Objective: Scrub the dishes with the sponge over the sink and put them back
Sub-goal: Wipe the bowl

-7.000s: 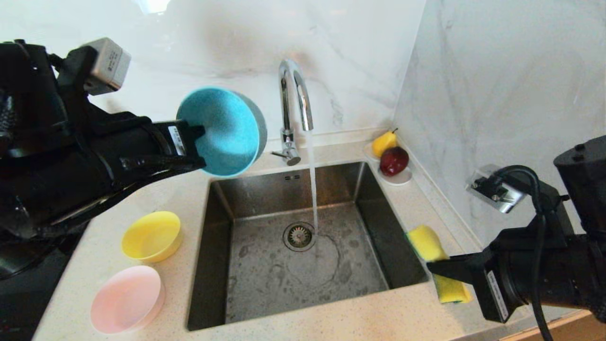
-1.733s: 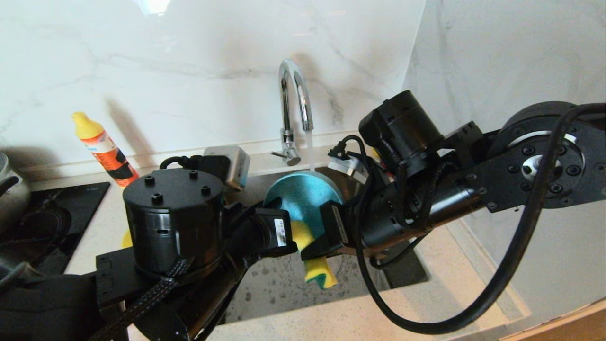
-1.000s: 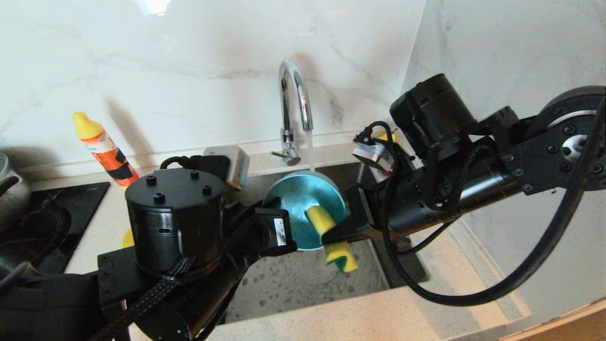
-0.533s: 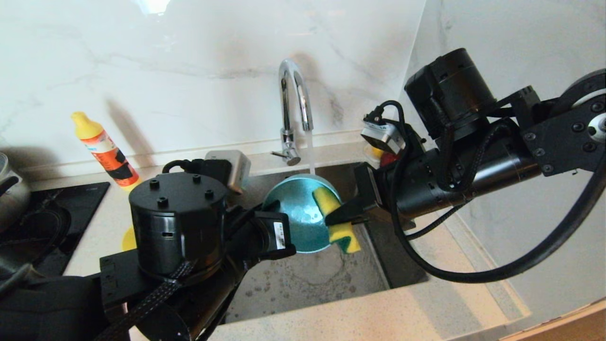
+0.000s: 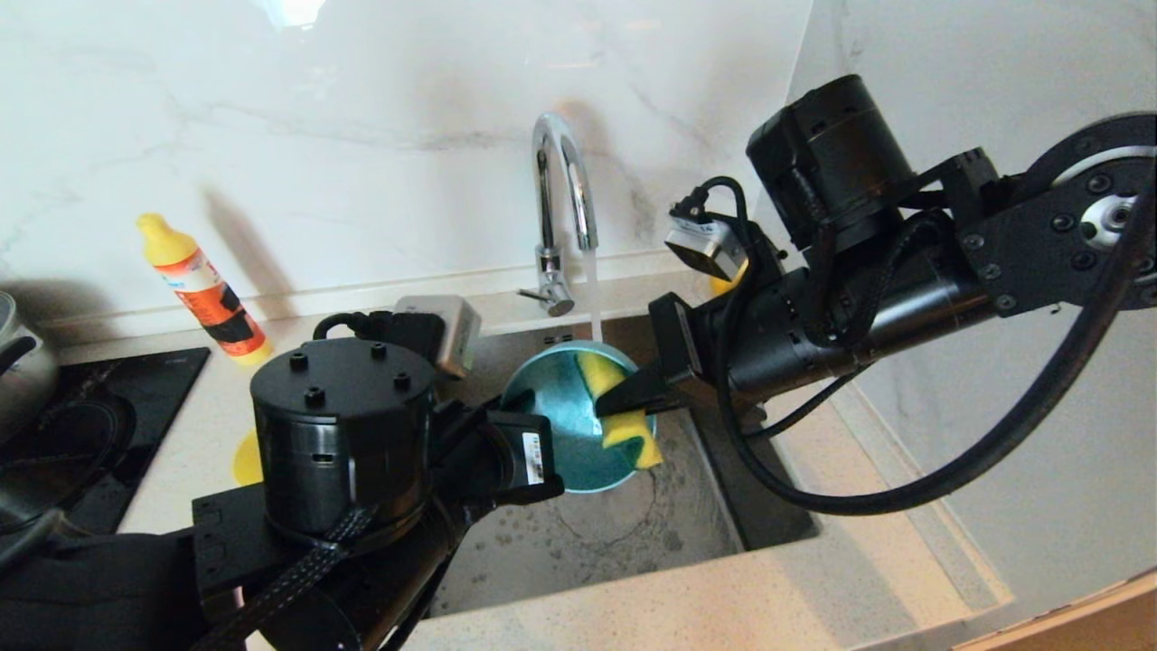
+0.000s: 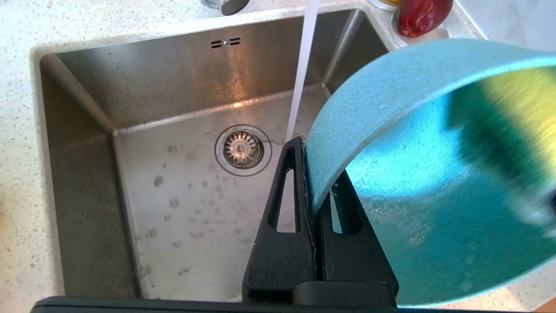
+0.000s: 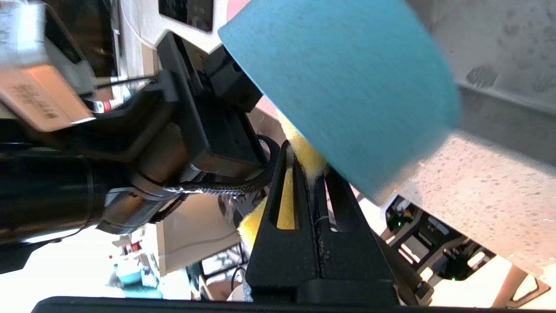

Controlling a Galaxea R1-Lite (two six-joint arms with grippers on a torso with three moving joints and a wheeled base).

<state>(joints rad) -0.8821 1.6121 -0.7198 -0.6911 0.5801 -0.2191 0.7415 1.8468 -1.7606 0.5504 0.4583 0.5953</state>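
Observation:
My left gripper [image 5: 547, 475] is shut on the rim of the light blue bowl [image 5: 560, 420] and holds it tilted over the sink [image 5: 624, 533], just in front of the running water [image 5: 594, 298]. In the left wrist view its jaws [image 6: 310, 174] pinch the bowl's wall [image 6: 391, 108]. My right gripper [image 5: 615, 404] is shut on the yellow sponge [image 5: 633, 438], which presses against the inside of the bowl near its right rim. The right wrist view shows the sponge [image 7: 304, 152] squeezed between the fingers beside the bowl's outside [image 7: 347, 87]. A sliver of the yellow bowl [image 5: 244, 457] shows behind my left arm. The pink bowl is hidden.
The faucet [image 5: 560, 199] stands at the sink's back edge. An orange detergent bottle [image 5: 199, 289] is by the wall at the left, with a cooktop [image 5: 81, 425] and a pot [image 5: 14, 362] beyond. A red fruit [image 6: 421, 15] sits at the sink's far right corner.
My right gripper has swept the sponge from the bowl's lower right rim up and inward across its inside. The left gripper kept hold of the bowl, which sank slightly.

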